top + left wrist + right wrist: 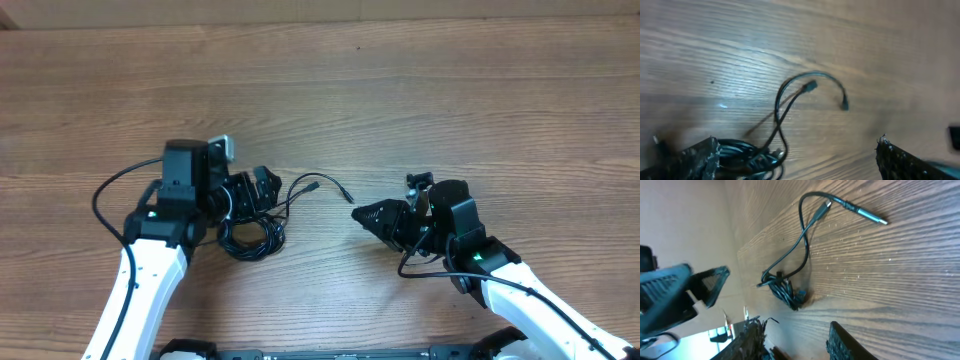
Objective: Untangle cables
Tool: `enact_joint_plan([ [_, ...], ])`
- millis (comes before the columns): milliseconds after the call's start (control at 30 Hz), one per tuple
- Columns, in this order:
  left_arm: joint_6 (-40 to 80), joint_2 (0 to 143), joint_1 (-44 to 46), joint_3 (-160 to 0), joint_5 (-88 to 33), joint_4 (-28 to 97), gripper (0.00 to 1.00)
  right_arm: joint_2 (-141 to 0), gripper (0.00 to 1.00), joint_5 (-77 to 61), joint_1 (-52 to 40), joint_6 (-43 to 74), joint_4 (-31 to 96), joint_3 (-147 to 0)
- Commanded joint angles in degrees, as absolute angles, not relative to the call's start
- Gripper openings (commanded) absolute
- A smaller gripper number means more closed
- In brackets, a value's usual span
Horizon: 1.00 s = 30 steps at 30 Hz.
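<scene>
Matt, grained wood table (400, 80); glossy black cables (250, 238) with silvery metal plug tips (875, 217).

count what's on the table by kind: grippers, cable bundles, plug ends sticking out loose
grippers: 2 (left gripper, right gripper)
cable bundle: 1
loose plug ends: 2 ()
total: 5
</scene>
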<state>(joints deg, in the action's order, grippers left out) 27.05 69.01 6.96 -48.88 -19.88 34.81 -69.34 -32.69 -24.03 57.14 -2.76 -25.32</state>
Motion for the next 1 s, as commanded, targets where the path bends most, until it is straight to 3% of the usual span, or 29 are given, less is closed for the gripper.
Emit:
enact_joint_plan([
  [0, 43.18, 68.23, 6.76, -50.72, -18.00, 34.76, 1.00, -69.52, 0.40, -30.87, -24.05, 56.69, -2.83, -25.41],
  [133, 45.93, 68.27, 6.76, -50.68, -16.49, 35.59, 1.00, -69.52, 0.40, -30.92, -24.05, 56.69, -1.10, -25.41],
  [200, 47.92, 68.29, 6.76, -50.68, -15.35, 36.27, 0.95, -69.52, 0.40, -30.92, -24.05, 56.69, 0.16, -25.41],
  [233, 51.33, 68.29, 6.76, -50.68, -14.87, 37.17, 1.00, -69.52, 0.40, -30.94, -24.05, 56.71, 0.71, -25.41],
  [367, 70.02, 68.47, 6.76, -50.68, -13.02, 42.00, 1.00, -69.52, 0.40, -31.18, -24.05, 56.73, 2.17, -25.41],
  [500, 79.83, 69.21, 6.79, -50.68, -10.98, 42.87, 0.99, -69.52, 0.42, -30.89, -24.05, 56.69, 3.22, -25.41],
  [767, 87.50, 75.35, 6.76, -50.65, -9.98, 42.78, 0.84, -69.52, 0.44, -30.92, -24.05, 56.69, 3.33, -25.41],
  [967, 90.11, 81.03, 6.76, -50.65, -9.96, 39.88, 0.62, -69.52, 0.44, -30.94, -24.05, 56.69, 3.40, -25.41],
])
